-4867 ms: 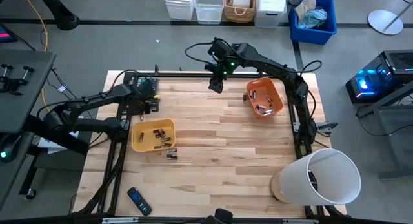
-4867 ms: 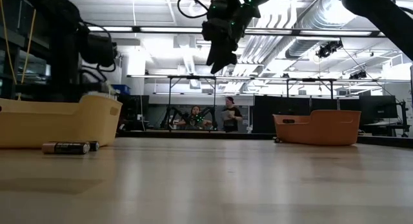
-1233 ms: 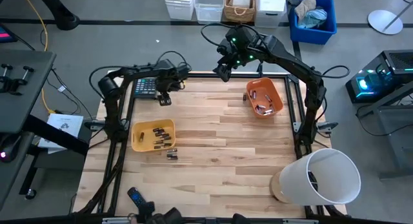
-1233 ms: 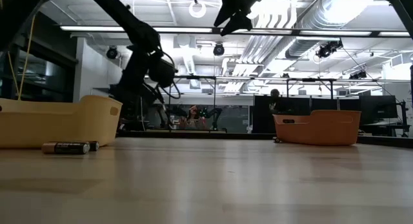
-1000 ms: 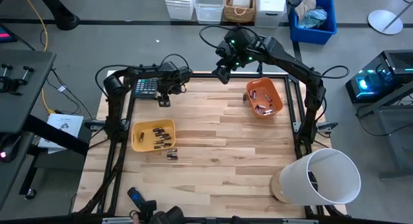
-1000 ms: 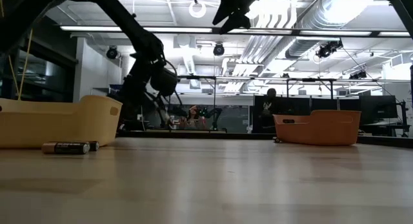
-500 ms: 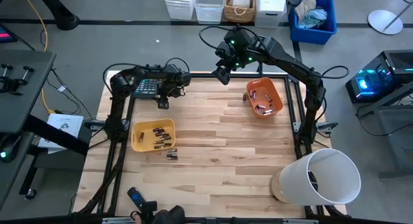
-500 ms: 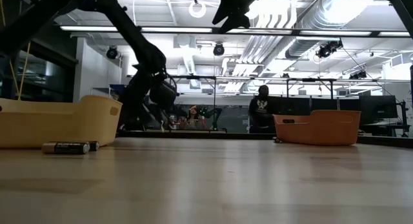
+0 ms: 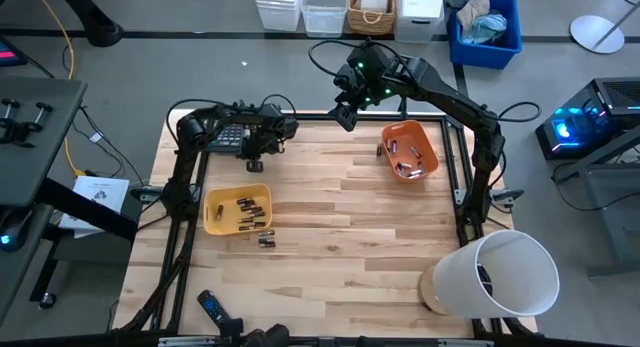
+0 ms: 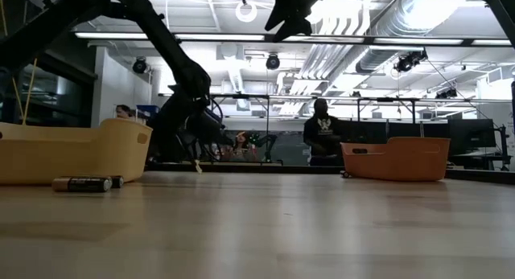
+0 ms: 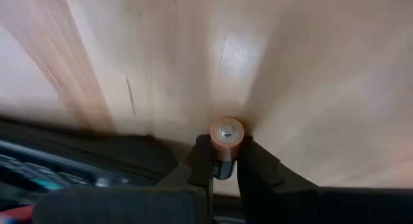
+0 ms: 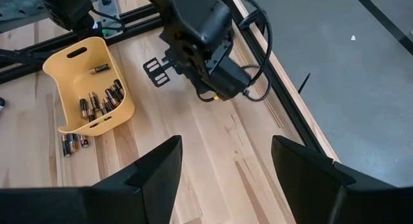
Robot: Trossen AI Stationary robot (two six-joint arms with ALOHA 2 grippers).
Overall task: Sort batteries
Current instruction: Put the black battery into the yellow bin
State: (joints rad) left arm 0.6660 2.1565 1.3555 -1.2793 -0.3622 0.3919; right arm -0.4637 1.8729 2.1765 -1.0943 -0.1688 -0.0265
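Note:
Batteries lie in a yellow bin (image 9: 237, 209) and in an orange bin (image 9: 408, 152). Three more batteries (image 9: 265, 238) rest on their sides on the wood beside the yellow bin, also seen in the low view (image 10: 80, 183). My left gripper (image 9: 254, 164) (image 11: 224, 156) is low over the table's far-left part, next to the calculator (image 9: 228, 137), and is shut on one battery (image 11: 226, 132). My right gripper (image 9: 343, 115) (image 12: 226, 146) hangs high over the far edge, open and holding nothing. My left gripper pinches the battery between its two fingers (image 11: 201, 156), which grip its dark body. The coppery end (image 11: 226, 129) sticks out from between the fingertips. The fingers point down from above and the battery lies across them, close over the wood. I cannot tell whether it touches the table.
A black remote (image 9: 215, 309) lies near the table's near-left corner. A white bucket (image 9: 500, 272) stands at the near-right corner. Bare wood stretches between the two bins. Dark frame rails run along the table's edges. A person (image 10: 322, 138) stands in the room beyond the table.
My left gripper has come down toward the table beside the calculator, drifting slightly toward the near edge, and has just shut on the battery. The person in the room behind has walked along the far side.

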